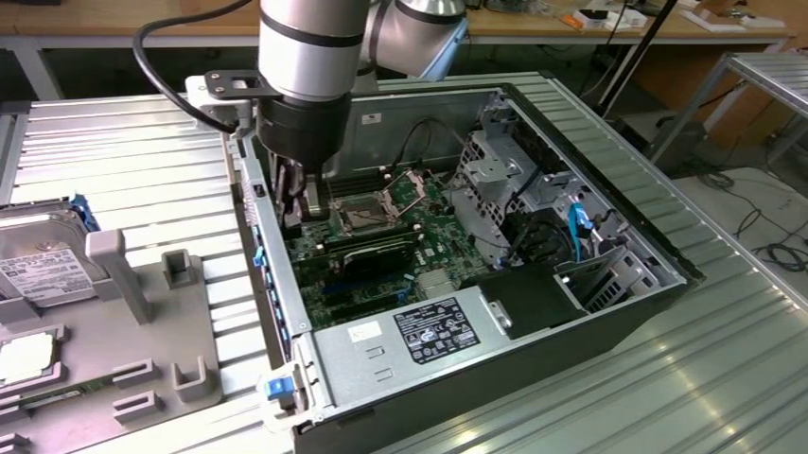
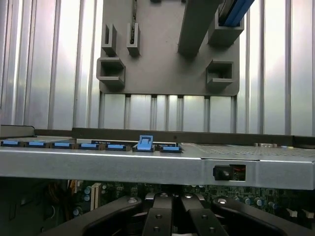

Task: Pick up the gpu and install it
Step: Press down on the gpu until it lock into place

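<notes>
I am looking down into an open computer case (image 1: 657, 260) lying on its side on a ribbed metal table (image 1: 707, 378). The arm is reaching in at the exterior view's left, beside the case's back wall, and the claw (image 1: 301, 200) is hanging just over the green main board (image 1: 436, 248), close to the square processor socket (image 1: 366, 216).

In the wrist view the claw (image 2: 170, 219) is showing its black fingers (image 2: 157, 216) pressed together, fully closed. The graphics card is not pinched between them.

The silver power supply (image 1: 378, 345) at the near end is carrying a black label with white print, too small for me to read. A small white sticker (image 1: 373, 119) is sitting on the far inner wall, also unreadable.

To the exterior view's left, a grey holder tray (image 1: 139, 312) is lying on the table, with a silver hard drive (image 1: 38, 270) at its left edge wearing a white label I cannot read. In the wrist view a blue clip (image 2: 144, 143) is standing up on the case's edge, with the tray (image 2: 167, 54) beyond it.
</notes>
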Tool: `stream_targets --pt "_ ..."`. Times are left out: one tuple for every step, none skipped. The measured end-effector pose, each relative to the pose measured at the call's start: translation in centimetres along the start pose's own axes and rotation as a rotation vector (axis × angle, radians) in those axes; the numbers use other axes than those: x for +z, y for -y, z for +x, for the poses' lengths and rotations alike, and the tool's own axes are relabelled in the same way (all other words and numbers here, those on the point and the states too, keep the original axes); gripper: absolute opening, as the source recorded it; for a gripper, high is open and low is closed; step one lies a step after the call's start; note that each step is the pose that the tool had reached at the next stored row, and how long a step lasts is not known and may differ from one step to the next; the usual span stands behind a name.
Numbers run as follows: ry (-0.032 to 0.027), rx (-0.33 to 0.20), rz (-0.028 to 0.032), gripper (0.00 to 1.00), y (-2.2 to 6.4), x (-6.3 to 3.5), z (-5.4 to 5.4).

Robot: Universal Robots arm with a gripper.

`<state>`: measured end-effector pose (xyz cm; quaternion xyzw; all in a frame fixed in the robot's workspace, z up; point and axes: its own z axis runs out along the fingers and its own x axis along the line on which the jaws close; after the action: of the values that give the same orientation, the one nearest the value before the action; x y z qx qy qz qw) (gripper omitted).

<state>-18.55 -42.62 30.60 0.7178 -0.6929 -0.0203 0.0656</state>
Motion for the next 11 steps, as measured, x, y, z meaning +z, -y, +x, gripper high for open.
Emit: stream_targets --pt "0.0000 0.000 0.0000 0.11 0.00 0.00 0.00" --pt "0.0000 0.000 0.0000 0.11 0.00 0.00 0.00" --pt "-0.0005 0.000 0.0000 0.11 0.00 0.00 0.00" --pt "-0.0046 0.001 -0.0007 0.11 -0.01 0.01 0.00" --pt "-0.0079 0.001 -0.0011 0.11 -0.01 0.02 0.00" --pt "-0.0120 0.001 -0.0016 0.11 0.00 0.02 0.00" --pt "-0.0172 0.002 -0.0025 0.11 0.01 0.03 -0.01" --pt "-0.0206 0.002 -0.0031 0.11 0.00 0.03 -0.01" --pt "-0.0257 0.003 -0.0039 0.11 0.00 0.02 -0.01" --pt "-0.0336 0.004 -0.0052 0.11 -0.01 -0.01 0.02" --pt "-0.0338 0.004 -0.0051 0.11 0.00 0.01 0.01"
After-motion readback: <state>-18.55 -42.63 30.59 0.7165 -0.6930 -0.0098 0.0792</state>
